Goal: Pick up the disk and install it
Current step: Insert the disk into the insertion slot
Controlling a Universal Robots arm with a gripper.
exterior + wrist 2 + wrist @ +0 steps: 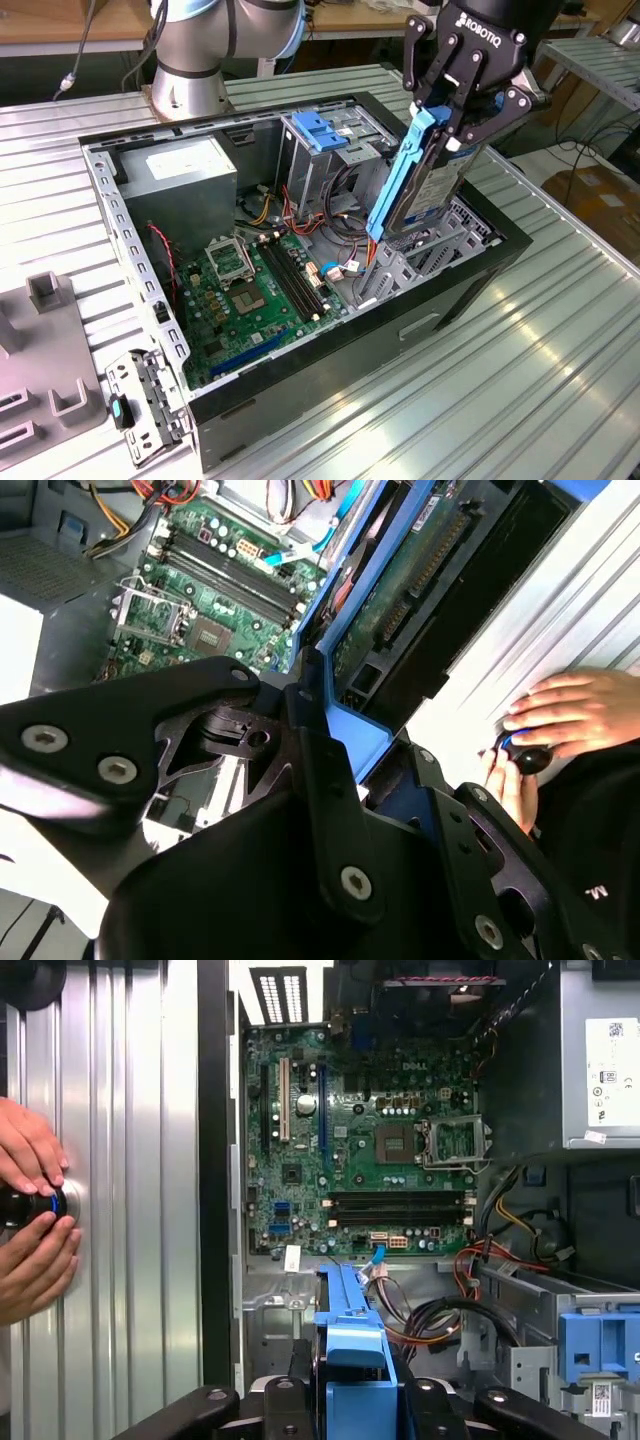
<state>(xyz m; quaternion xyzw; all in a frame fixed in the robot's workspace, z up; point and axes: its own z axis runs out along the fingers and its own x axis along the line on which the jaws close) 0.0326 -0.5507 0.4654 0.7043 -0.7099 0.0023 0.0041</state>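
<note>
A black gripper (447,122) pinches the top of the disk (418,195). The disk hangs steeply tilted over the exterior view's right end of an open computer case (330,345). The case lies on a ribbed metal table (530,380). A person's hands (35,1260) rest on the table beside the case. A wooden bench (50,20) stands behind.

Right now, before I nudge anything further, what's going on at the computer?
The arm's gripper has its jaws partly open around the disk. It holds the disk tilted over the open computer case, with the lower end reaching toward the metal bay on the exterior view's right. The disk is not seated yet. In the first wrist view, a person's hands rest on a small black knob on the table beside the case.
</note>
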